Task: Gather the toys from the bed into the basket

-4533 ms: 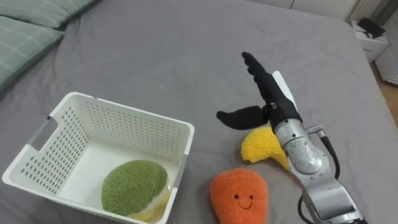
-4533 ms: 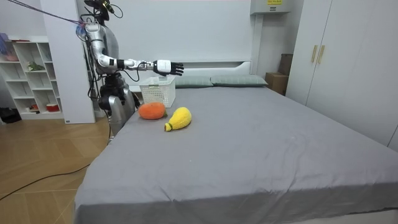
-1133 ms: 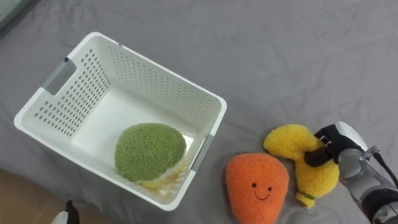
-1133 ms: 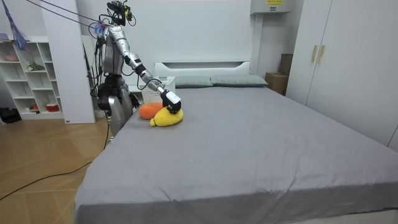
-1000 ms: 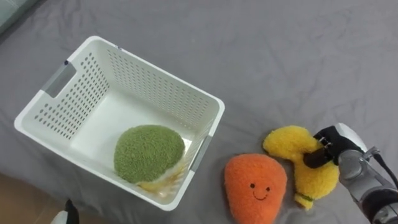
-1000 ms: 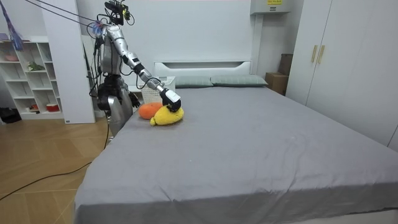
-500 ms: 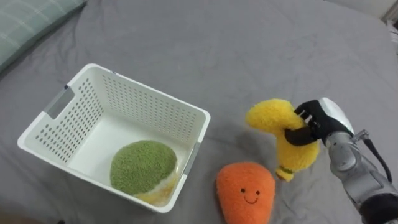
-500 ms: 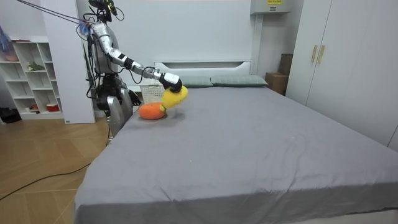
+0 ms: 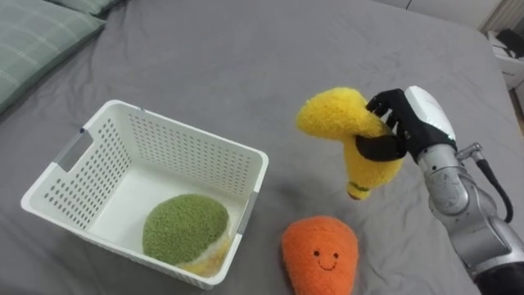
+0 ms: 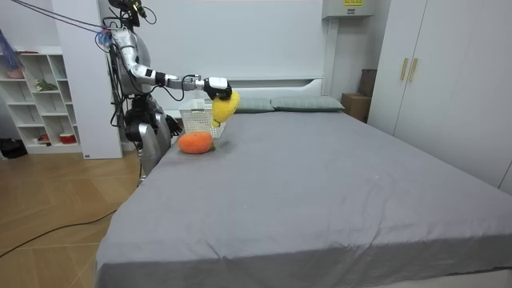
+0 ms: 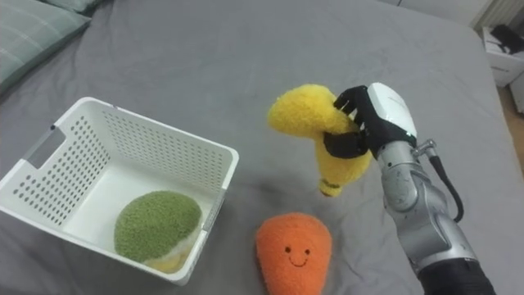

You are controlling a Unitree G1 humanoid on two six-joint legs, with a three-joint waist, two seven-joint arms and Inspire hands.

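Right of centre, my right hand [image 9: 412,123] clasped the yellow toy [image 9: 337,116] aloft; I judged releasing only fully above the basket [image 9: 182,152].

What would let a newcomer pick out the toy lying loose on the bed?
On the grey bed, look just right of the white basket, below the right hand gripping the yellow plush banana. It's the orange plush with a smiling face, the one toy neither held nor in the basket.
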